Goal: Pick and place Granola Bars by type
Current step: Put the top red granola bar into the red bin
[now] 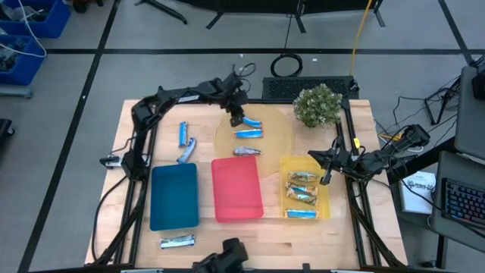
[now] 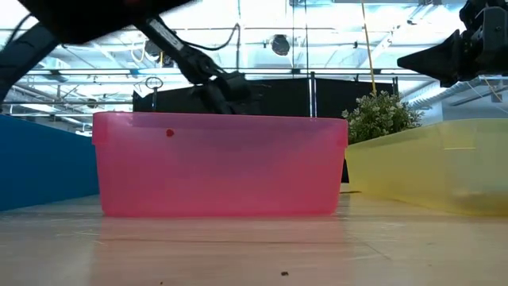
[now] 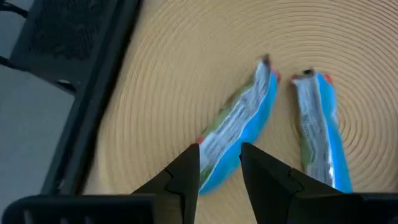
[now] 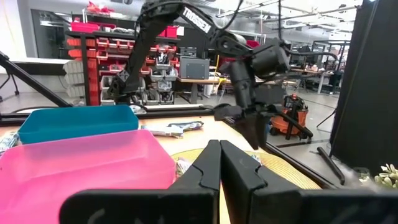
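Left arm reaching to the far side of the table, its gripper part open over a bright blue bar on the round mat.

The wooden table [image 1: 114, 144] carries three trays in a row: blue tray [image 1: 174, 196] on the left, red tray [image 1: 236, 189] in the middle, yellow tray [image 1: 324, 182] on the right, with a tan round mat [image 1: 276, 136] beyond them. The left arm stretches from the left edge across the far side, bent down at the wrist; the left gripper [image 3: 219, 163] has its fingers part open above one end of a bright blue bar [image 3: 239, 127] lying on the mat, a second blue bar [image 3: 317, 130] just beside it. The right arm waits at the right edge, the right gripper [image 4: 219, 163] pressed together on nothing. Four bars [image 1: 301, 194] lie in the yellow tray, two [image 1: 184, 142] on the table far left, and one [image 1: 177, 242] near the front edge.
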